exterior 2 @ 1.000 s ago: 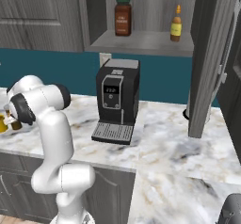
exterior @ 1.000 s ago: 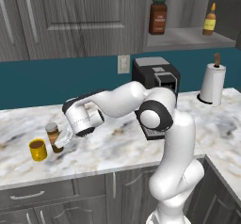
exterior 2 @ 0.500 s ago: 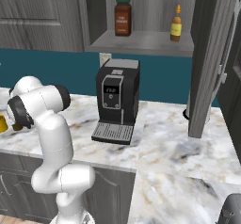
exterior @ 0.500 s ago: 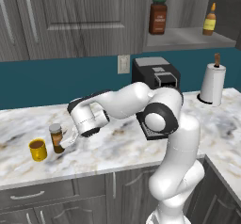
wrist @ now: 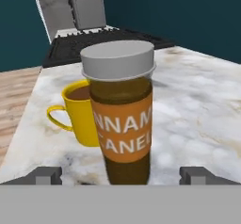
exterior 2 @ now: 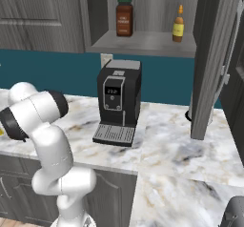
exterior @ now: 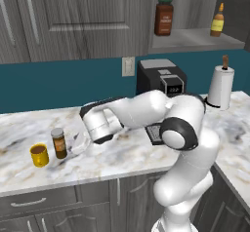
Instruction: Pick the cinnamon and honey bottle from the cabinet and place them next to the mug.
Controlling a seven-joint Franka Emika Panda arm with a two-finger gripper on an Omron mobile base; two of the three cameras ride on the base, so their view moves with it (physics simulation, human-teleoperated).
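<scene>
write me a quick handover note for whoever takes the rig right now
Tool: open, fingers backed off from the small brown grey-lidded cinnamon jar, not gripping it.
Cinnamon jar: upright on the marble counter, beside the bright yellow mug.
Slim amber honey bottle with orange cap: on the grey cabinet's shelf, right of a bigger red-brown jar.
Done: cinnamon placed.
Left: fetch the honey bottle, set it next to the mug.

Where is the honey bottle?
The honey bottle stands on the cabinet shelf, right of the bigger red-brown jar, above the coffee machine.

Marble counter (cinnamon beside mug)
</scene>
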